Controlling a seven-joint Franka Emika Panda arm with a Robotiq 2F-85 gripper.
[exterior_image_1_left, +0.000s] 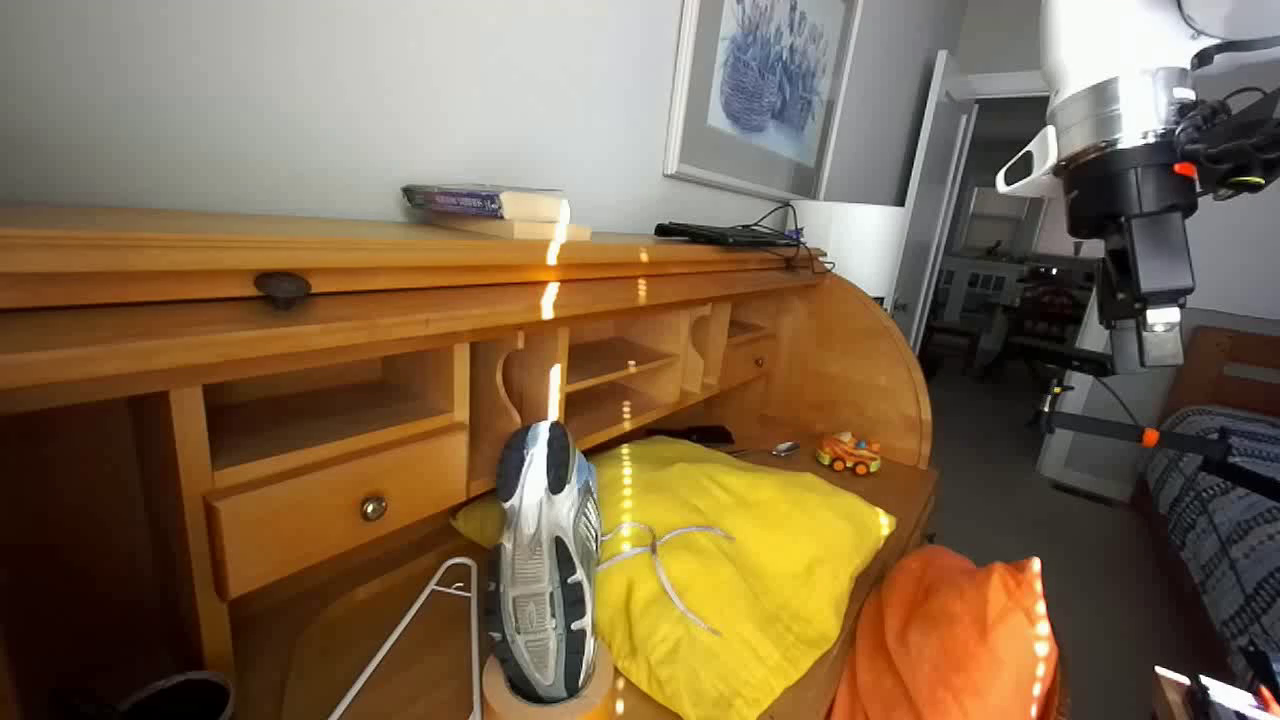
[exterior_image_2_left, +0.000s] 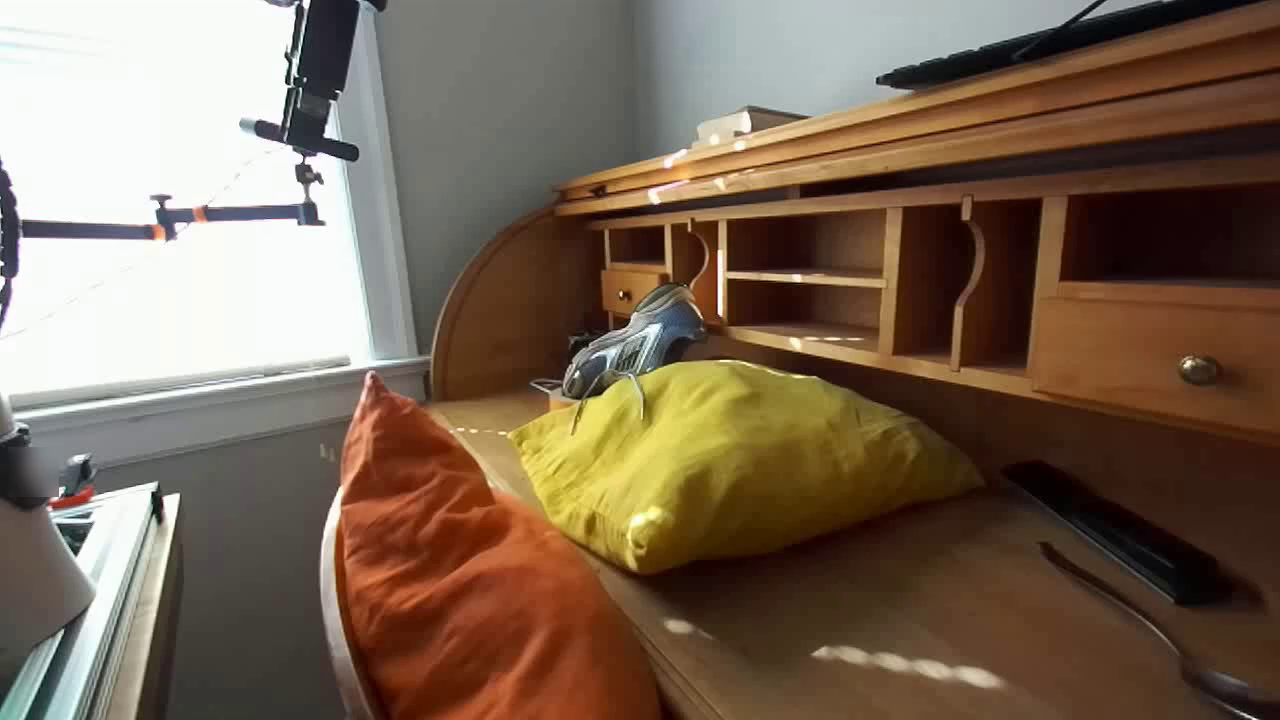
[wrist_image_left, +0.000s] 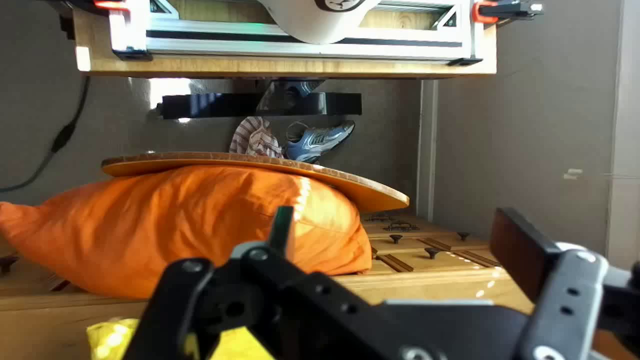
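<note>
My gripper is open with nothing between its fingers. It hangs high at the upper right in an exterior view and is a dark shape at the upper left in an exterior view. An orange pillow on a chair lies below it. A yellow pillow lies on the wooden desk and shows partly in the wrist view. A grey and blue shoe leans steeply on a tan roll beside the yellow pillow. The gripper touches none of these.
A white hanger, an orange toy car and a spoon lie on the desk. A black case lies under the cubbies. Books and a keyboard lie on the desk top. Another shoe is on the floor.
</note>
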